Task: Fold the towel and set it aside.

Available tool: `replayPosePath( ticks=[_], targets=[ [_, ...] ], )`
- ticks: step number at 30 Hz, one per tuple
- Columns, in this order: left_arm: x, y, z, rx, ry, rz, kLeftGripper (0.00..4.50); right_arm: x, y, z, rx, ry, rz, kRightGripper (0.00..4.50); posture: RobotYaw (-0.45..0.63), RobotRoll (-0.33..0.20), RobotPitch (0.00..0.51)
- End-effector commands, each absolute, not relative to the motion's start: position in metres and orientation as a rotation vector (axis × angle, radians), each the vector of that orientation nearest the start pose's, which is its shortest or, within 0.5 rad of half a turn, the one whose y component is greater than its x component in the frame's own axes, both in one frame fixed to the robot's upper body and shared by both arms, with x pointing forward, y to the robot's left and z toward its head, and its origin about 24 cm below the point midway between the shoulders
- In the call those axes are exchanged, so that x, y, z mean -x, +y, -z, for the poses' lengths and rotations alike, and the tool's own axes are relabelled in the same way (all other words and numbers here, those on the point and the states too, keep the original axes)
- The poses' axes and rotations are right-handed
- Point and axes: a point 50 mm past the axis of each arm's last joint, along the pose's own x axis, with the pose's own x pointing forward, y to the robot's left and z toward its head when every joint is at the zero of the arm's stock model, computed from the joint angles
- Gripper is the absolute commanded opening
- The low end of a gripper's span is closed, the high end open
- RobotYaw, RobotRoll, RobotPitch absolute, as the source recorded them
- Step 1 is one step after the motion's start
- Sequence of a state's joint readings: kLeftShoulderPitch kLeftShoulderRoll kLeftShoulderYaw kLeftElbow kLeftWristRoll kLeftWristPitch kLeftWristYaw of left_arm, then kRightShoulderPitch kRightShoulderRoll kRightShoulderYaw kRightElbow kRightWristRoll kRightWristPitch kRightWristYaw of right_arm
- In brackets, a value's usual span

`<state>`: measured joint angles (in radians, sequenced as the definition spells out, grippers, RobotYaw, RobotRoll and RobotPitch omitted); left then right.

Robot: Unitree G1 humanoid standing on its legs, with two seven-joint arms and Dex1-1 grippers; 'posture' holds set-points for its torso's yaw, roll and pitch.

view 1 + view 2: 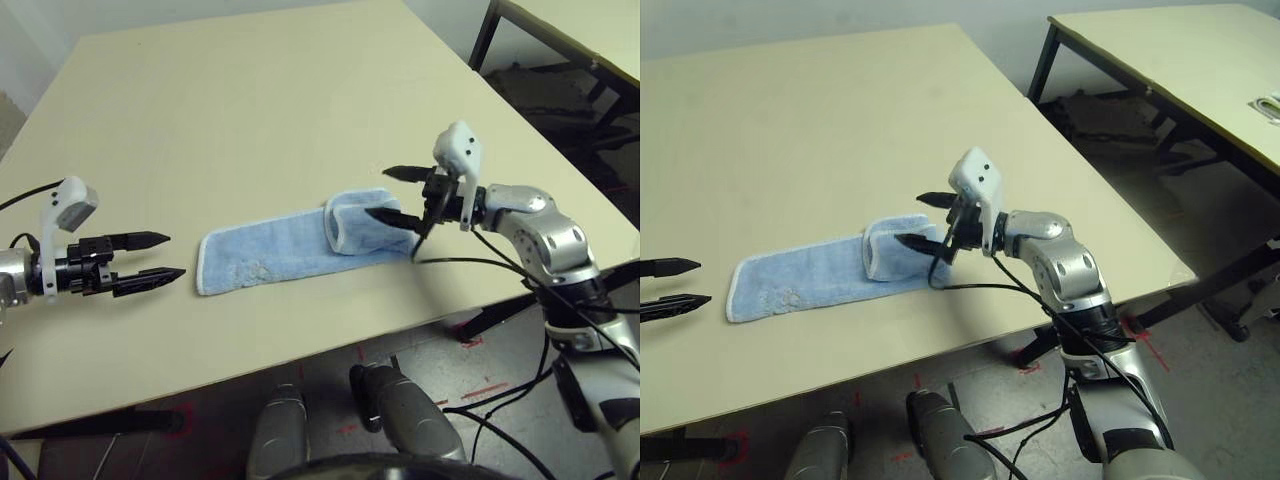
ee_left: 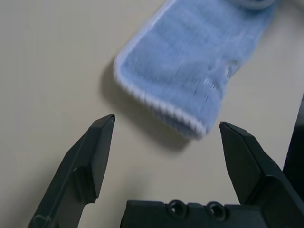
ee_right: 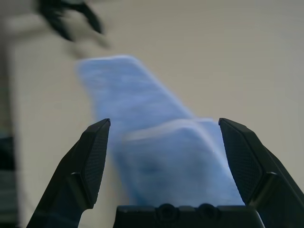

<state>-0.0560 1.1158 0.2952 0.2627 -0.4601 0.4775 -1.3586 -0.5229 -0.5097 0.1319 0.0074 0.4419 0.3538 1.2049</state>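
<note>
One light-blue terry cloth towel is laid on the beige counter between two tools. The right tool is held level, spread empty over its folded-over end; the left tool is held spread beside the other end.

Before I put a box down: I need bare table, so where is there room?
The far half of the table beyond the towel is bare. A narrower strip runs between towel and near edge. It is crowded at the towel's ends: left pincer, right pincer, both open.
</note>
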Motion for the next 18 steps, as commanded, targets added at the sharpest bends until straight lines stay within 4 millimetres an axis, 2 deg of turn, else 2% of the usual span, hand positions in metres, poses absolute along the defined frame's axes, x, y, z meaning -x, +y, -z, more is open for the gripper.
replayPosePath(
  ticks=[1, 3, 9, 13, 18],
  targets=[
    [-0.211, 0.360, -0.138, -0.196, 0.697, 0.731, 4.50, -0.283, -0.149, -0.159, 0.153, -0.066, -1.518, 4.47, -0.11, 0.000, 0.144],
    [-0.208, 0.356, -0.133, -0.137, 0.767, 0.700, 4.50, -0.277, -0.154, -0.159, 0.178, -0.087, -1.580, 4.47, -0.11, 0.000, 0.143],
    [-0.199, 0.345, -0.125, 0.265, 0.989, 0.559, 4.50, -0.264, -0.157, -0.159, 0.304, -0.140, -1.729, 4.47, -0.11, 0.000, 0.142],
    [-0.204, 0.341, -0.129, 0.546, 0.996, 0.499, 4.50, -0.260, -0.156, -0.162, 0.365, -0.161, -1.777, 4.47, -0.12, 0.000, 0.144],
    [-0.213, 0.340, -0.131, 0.756, 0.938, 0.484, 4.50, -0.256, -0.158, -0.167, 0.387, -0.155, -1.802, 4.47, -0.12, 0.000, 0.146]
  ],
)
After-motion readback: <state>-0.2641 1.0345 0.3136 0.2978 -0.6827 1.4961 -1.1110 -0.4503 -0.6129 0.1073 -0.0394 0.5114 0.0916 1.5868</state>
